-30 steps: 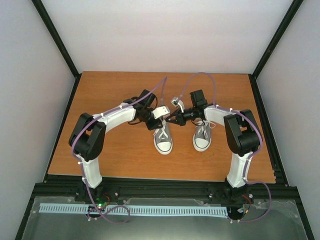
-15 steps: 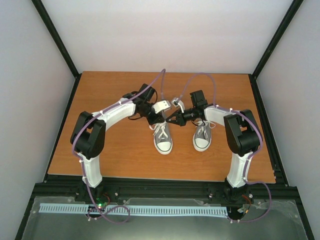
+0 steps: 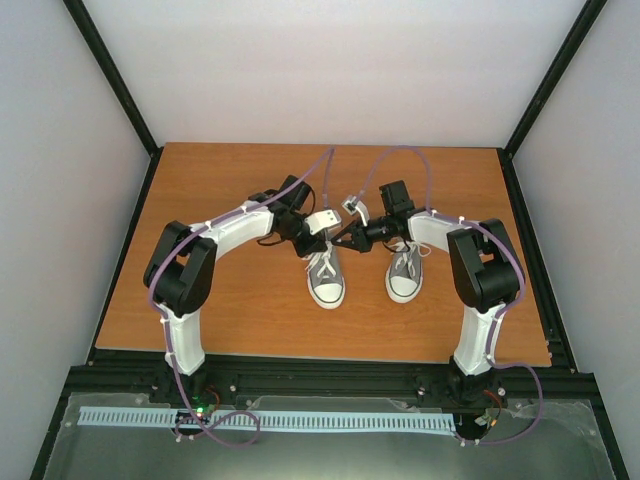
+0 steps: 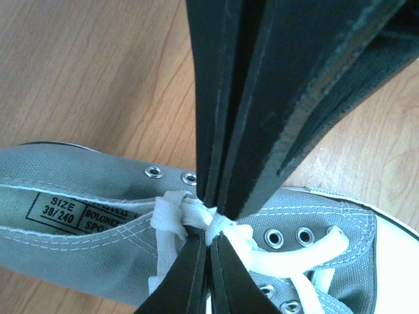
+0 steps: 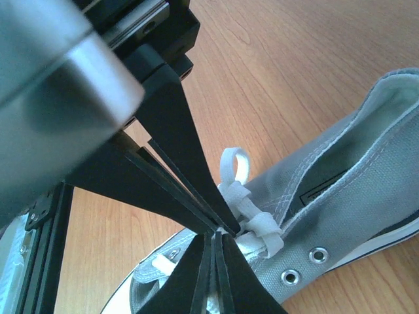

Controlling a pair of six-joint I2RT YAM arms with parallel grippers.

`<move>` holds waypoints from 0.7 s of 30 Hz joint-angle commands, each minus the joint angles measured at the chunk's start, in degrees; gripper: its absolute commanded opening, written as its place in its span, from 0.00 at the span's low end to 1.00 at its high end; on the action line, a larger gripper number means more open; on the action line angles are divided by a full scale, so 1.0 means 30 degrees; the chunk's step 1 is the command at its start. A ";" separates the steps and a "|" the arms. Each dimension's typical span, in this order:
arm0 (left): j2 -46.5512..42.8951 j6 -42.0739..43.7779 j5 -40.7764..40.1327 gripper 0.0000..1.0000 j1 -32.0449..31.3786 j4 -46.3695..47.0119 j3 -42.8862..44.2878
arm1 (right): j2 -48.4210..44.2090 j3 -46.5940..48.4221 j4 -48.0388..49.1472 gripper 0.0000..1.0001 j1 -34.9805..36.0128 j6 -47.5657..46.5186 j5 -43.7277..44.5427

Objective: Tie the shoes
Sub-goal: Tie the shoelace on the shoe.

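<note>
At the centre of the overhead frame both my arms bend inward and meet over the upper end of one grey shoe [image 3: 327, 285]. It lies on the wooden worktop [image 3: 220, 190] with its white toe pointing to the bottom of the frame. The other shoe [image 3: 403, 275] lies just beside it on the right, turned the same way. My right arm crosses its upper end, so that part is hidden from above. At that distance my fingertips are a small dark tangle, and I cannot read them there.

Low in the left wrist frame, my left pincer [image 4: 210, 243] is clenched, its fingers pressed flat with only a thin slit between them. Its tips are buried in the white laces [image 4: 171, 216] at the knot. My right pincer [image 4: 211, 212] comes down from the top of that frame, huge and dark, also clenched on the laces tip to tip with the left. The fingers cover the spot, so I cannot tell which strand each one pinches. A size label [image 4: 55, 210] inside the shoe reads 38/240, and the text beside it is cut off by the stitched edge. The toe cap [image 4: 399, 261] runs out of the right edge.

From the right wrist, a small loop [image 5: 234, 163] stands up from the knot, just above my tips. The left pincer's body fills the upper left corner as a grey blur. The shoe's collar leaves the frame at the right.
</note>
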 commanded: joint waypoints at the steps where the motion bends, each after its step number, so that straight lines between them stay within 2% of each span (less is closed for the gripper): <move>1: 0.0192 0.0489 -0.0732 0.04 0.0052 0.0224 -0.0318 | -0.0483 0.0137 0.0183 0.03 0.0045 -0.0159 -0.0152; 4: 0.0150 0.0484 -0.0561 0.07 0.0066 -0.0051 -0.0077 | -0.0375 0.0133 0.0128 0.03 0.0067 -0.0126 -0.0131; 7: -0.0586 0.0701 -0.0403 0.24 0.0170 -0.1368 0.0972 | -0.0196 0.0108 0.0037 0.03 0.0105 -0.0156 -0.0137; 10: -0.1530 0.2076 0.0365 0.40 0.0843 -0.3487 0.2149 | -0.0178 0.0020 0.0014 0.03 0.0149 -0.0203 -0.0135; 13: -0.1775 0.3205 -0.0886 0.44 0.1823 -0.3828 0.1983 | -0.0219 0.0017 -0.0008 0.03 0.0164 -0.0247 -0.0168; 14: -0.1675 0.3468 -0.1706 0.65 0.2108 -0.3527 0.1589 | -0.0259 0.0040 0.0001 0.03 0.0157 -0.0247 -0.0193; 15: -0.1580 0.3836 -0.2606 0.95 0.2268 -0.3369 0.1144 | -0.0241 0.0047 0.0006 0.03 0.0189 -0.0262 -0.0259; 16: -0.1510 0.4299 -0.3473 1.00 0.2303 -0.3173 0.0613 | -0.0231 0.0088 0.0007 0.03 0.0193 -0.0245 -0.0285; 18: -0.1485 0.5096 -0.4417 1.00 0.2307 -0.2667 -0.0730 | -0.0207 0.0105 0.0007 0.03 0.0207 -0.0244 -0.0350; 21: -0.1908 0.5660 -0.4135 0.95 0.2300 -0.0858 -0.2641 | -0.0144 0.0128 -0.0010 0.03 0.0223 -0.0240 -0.0403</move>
